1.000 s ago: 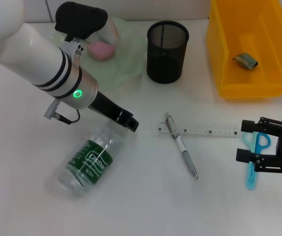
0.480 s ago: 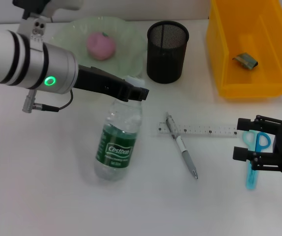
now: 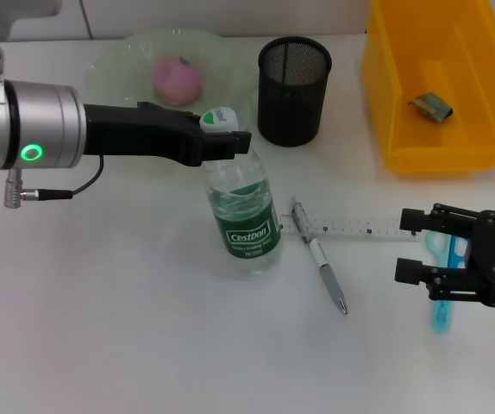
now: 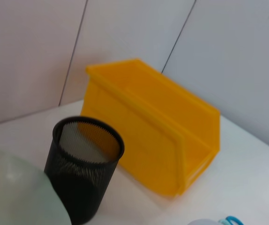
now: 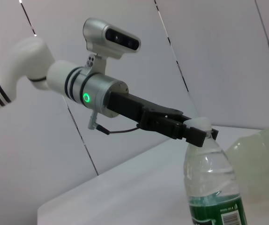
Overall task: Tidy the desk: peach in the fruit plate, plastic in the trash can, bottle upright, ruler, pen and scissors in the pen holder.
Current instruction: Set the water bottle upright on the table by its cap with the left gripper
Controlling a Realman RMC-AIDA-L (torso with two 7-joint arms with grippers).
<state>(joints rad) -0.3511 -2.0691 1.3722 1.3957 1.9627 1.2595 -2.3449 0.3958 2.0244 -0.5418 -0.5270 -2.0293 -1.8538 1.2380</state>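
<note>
My left gripper [image 3: 223, 142] is shut on the neck of the bottle [image 3: 246, 211], just under its white cap. The bottle is held tilted, base down; the right wrist view shows the bottle [image 5: 212, 187] and left gripper [image 5: 193, 132] too. The peach [image 3: 177, 79] lies in the fruit plate [image 3: 109, 62]. The plastic [image 3: 430, 106] lies in the trash can [image 3: 385, 86]. The ruler [image 3: 364, 229] and pen [image 3: 323, 263] lie crossed on the desk. My right gripper [image 3: 410, 246] stands open over the scissors [image 3: 440, 310], partly hiding them.
The pen holder [image 3: 293, 86] stands between the fruit plate and the trash can, with nothing seen in it. The left wrist view shows the pen holder [image 4: 83, 173] and trash can [image 4: 158, 136] close ahead. The trash can fills the back right corner.
My left gripper has swung the bottle from lying on its side toward upright and carried it rightward toward the pen. The right gripper has edged slightly left over the scissors.
</note>
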